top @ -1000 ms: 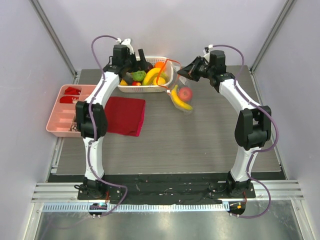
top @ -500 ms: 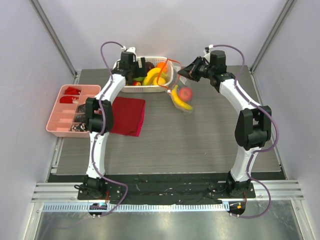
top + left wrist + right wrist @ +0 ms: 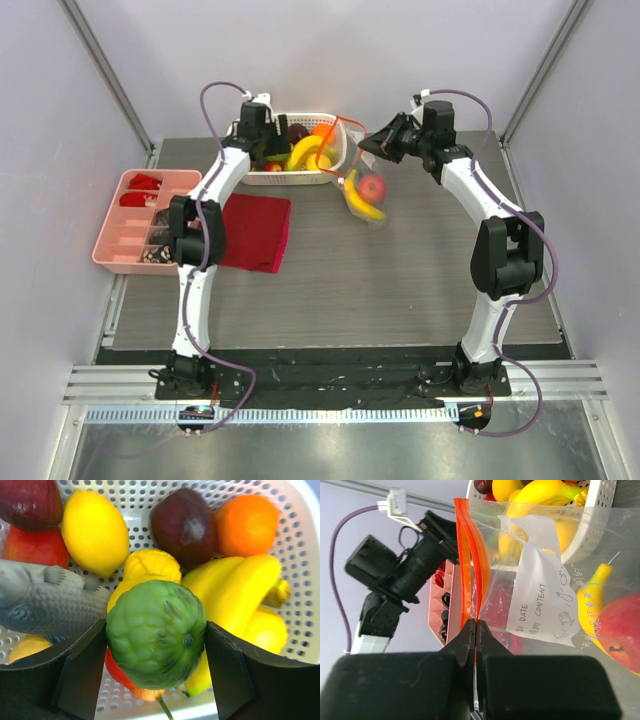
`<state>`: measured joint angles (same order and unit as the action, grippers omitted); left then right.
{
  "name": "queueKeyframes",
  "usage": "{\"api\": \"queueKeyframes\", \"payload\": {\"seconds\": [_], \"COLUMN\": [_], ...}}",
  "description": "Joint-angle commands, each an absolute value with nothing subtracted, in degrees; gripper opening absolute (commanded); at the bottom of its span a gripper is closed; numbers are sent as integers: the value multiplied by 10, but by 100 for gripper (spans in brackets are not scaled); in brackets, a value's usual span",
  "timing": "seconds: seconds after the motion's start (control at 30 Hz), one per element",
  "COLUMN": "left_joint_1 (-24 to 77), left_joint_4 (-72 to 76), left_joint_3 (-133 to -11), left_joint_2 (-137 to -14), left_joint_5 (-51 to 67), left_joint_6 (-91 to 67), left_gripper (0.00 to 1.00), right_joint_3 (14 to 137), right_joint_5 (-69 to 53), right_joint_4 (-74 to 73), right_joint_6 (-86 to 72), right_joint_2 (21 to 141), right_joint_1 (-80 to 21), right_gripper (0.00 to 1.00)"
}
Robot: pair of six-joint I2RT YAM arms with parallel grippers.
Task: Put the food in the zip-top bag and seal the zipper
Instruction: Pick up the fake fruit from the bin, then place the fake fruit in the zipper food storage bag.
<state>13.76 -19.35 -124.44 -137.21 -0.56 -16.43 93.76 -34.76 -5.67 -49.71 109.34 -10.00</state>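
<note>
In the left wrist view, my left gripper is down in the white slotted basket. Its black fingers press both sides of a green bumpy round fruit. Around it lie more food: a lemon, bananas, an orange and a dark plum. My right gripper is shut on the orange-red zipper of the clear zip-top bag and holds it hanging, mouth open. A red apple and a banana lie inside the bag.
A grey toy fish lies in the basket beside the left finger. A folded dark red cloth lies in front of the basket. A pink compartment tray stands at the left edge of the mat.
My left arm dropped into the basket, and its jaws closed in on the green fruit. The right arm and the bag stayed put.
</note>
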Motion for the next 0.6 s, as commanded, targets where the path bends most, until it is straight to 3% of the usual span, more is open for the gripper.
{"api": "queueKeyframes", "payload": {"seconds": [0.0, 0.2, 0.57], "left_joint_1": [136, 164, 260], "left_joint_4": [-156, -145, -156], "left_joint_3": [-1247, -1247, -1210], "left_joint_2": [-1260, -1202, -1196], "left_joint_5": [54, 169, 195], "left_joint_6": [-182, -239, -255], "left_gripper": [61, 61, 64], "right_joint_3": [932, 931, 921], "right_joint_5": [-352, -353, -346], "right_joint_4": [-47, -46, -44], "right_joint_6": [-497, -503, -512], "right_joint_2": [1066, 1067, 1061], "right_joint_1": [-96, -96, -91], "right_gripper": [1, 1, 1]}}
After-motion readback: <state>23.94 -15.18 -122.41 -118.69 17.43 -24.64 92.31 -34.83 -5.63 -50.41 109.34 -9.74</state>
